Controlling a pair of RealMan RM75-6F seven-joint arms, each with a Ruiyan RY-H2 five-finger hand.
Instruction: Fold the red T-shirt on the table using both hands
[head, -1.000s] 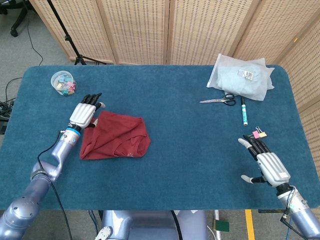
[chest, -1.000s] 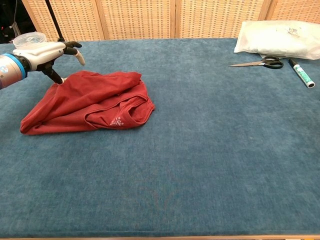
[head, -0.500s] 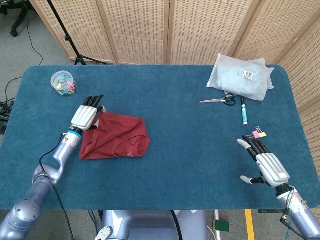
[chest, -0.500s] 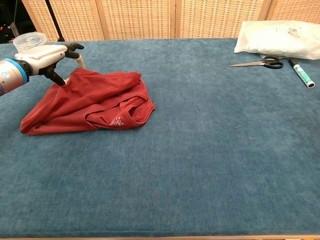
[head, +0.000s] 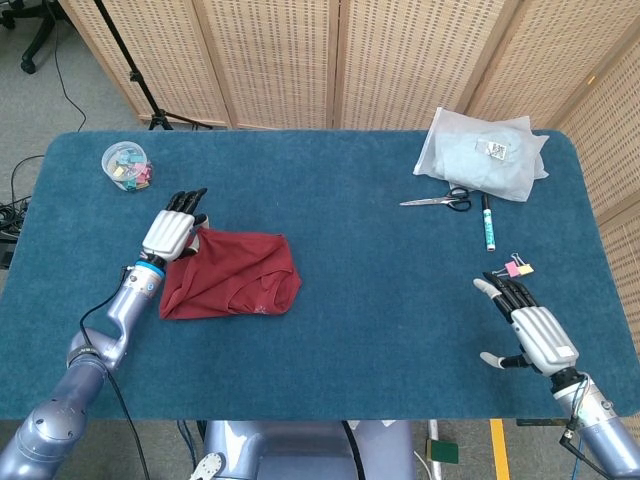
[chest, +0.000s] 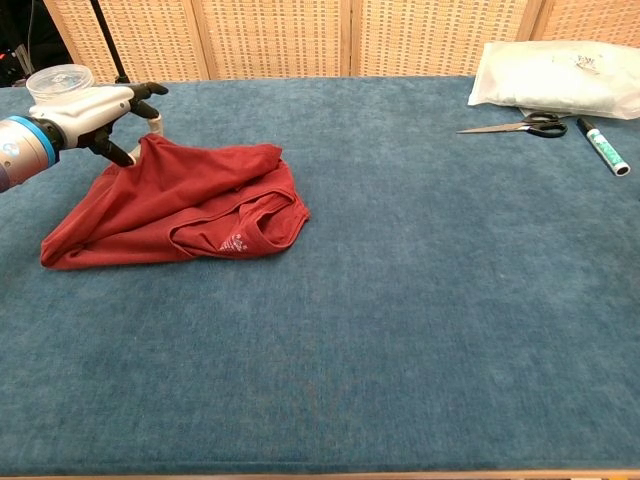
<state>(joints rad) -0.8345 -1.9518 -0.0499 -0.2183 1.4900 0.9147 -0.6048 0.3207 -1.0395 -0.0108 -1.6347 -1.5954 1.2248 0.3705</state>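
Pinching the red T-shirt (chest: 190, 205), left robot hand (chest: 100, 110) lifts its corner.

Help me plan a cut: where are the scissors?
The scissors lie at the table's far right in the head view, just in front of the white plastic bag, beside the green marker.

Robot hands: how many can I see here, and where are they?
2. The left hand pinches the far-left corner of the red T-shirt, lifting it. The right hand hovers open near the table's front right edge, beside a pink clip.
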